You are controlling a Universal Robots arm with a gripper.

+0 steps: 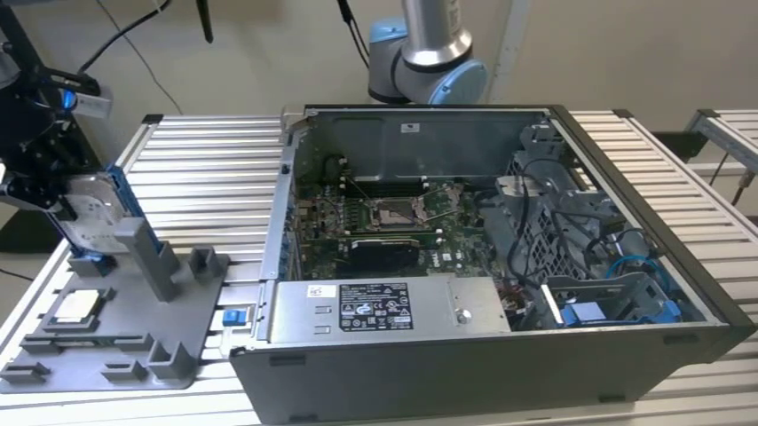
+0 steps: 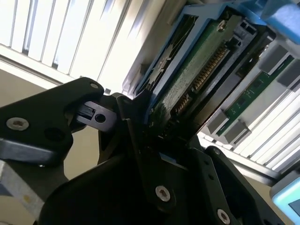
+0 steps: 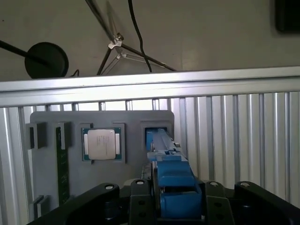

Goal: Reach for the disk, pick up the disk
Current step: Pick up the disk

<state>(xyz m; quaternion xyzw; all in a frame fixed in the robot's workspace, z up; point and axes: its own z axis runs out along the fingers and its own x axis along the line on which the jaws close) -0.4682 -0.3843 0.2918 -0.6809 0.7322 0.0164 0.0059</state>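
The disk (image 1: 98, 206) stands on its edge in a slot of the grey stand (image 1: 83, 359), at the exterior view's left, beside the open computer (image 1: 498, 266). The gripper (image 2: 161, 129) has its jaws squeezed tight on the disk's blue edge.

Tally: one disk (image 1: 95, 213); one gripper (image 1: 69, 197); one arm (image 1: 429, 53); one grey stand (image 1: 130, 355), carrying one pale square chip (image 1: 74, 306) and one green circuit strip (image 3: 59, 159) (edge-on in the first wrist view); one open computer case (image 1: 474, 382) with one labelled power supply (image 1: 379, 311) inside; two slatted surfaces: main table (image 1: 201, 160); side table (image 1: 725, 124) at the exterior view's right edge.
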